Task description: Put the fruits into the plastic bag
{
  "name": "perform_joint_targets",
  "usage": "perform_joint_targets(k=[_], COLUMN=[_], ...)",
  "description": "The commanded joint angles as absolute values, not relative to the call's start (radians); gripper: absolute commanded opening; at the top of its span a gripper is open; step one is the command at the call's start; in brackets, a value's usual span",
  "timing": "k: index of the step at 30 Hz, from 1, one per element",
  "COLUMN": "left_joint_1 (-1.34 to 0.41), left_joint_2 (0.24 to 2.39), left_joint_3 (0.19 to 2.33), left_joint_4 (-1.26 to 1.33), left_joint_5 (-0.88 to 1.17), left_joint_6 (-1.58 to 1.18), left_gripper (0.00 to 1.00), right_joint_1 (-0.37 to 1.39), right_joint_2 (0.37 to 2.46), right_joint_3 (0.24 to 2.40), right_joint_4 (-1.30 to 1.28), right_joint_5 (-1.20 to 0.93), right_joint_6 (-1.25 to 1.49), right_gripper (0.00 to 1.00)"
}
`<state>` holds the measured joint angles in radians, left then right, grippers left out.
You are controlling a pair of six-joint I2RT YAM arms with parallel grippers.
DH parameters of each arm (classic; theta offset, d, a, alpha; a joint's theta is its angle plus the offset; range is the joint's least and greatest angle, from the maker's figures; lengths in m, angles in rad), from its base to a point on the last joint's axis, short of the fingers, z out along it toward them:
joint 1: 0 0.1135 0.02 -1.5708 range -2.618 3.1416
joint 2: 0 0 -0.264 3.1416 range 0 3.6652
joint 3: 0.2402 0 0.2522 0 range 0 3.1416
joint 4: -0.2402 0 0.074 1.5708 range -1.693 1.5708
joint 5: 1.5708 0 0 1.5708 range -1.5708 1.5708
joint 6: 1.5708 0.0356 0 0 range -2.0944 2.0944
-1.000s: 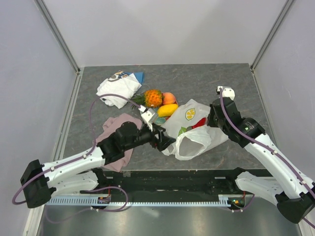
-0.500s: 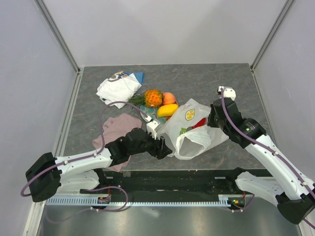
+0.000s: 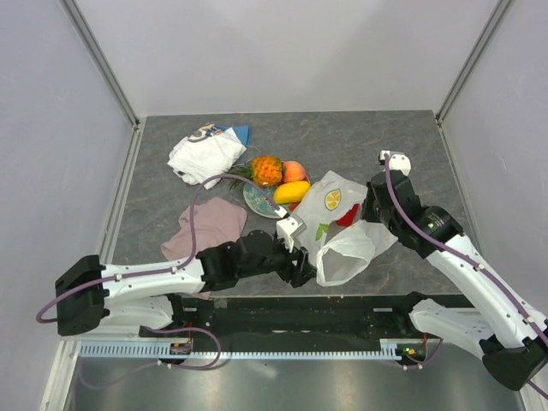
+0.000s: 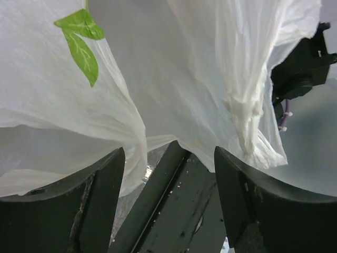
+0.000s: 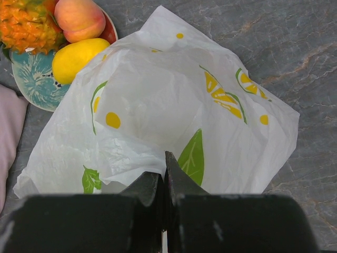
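The plastic bag lies right of centre, its mouth toward the near edge. A red pepper-shaped piece shows through it. The pineapple, the peach and one mango sit on the red-and-teal plate; a second mango is not visible. My right gripper is shut on a fold of the bag, its tips pinching the film. My left gripper is open and empty at the bag's near left corner; the bag hangs just beyond its fingers.
A pink cloth lies left of the plate, and a white folded cloth at the back left. The dark front rail runs under the left gripper. In the right wrist view the pineapple, peach and mango are at top left.
My left arm has swung right along the near edge, to the bag's near left corner. The bag's mouth has shifted and narrowed. The right gripper has kept its hold.
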<state>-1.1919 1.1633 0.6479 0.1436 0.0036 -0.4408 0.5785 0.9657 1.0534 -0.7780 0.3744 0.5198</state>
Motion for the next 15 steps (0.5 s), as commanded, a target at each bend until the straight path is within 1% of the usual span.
perform_joint_targets(k=[1,8,11,15], left_joint_1=[-1.198,-1.193,-1.192,-1.193], left_joint_2=[1.227,1.315,1.35,1.391], left_joint_3=[0.698,0.729,0.729,0.739], left_joint_4=[0.104,0.103,0.19,0.236], left_joint_5=[-0.119,-0.176,-0.121,-0.089], left_joint_6=[-0.422,-0.434,-0.42,-0.42], left_gripper=[0.76,0.76,0.76,0.76], right_joint_1=[0.577,0.577,0.575,0.577], right_joint_2=[0.959,0.94,0.94,0.943], right_joint_3=[1.062,1.062,1.058,1.054], right_joint_4=[-0.772,-0.781,-0.781,-0.781], right_joint_5=[0.39,0.396,0.396,0.391], right_joint_6=[0.52,0.522,0.523,0.523], right_gripper=[0.0,0.0,0.0,0.0])
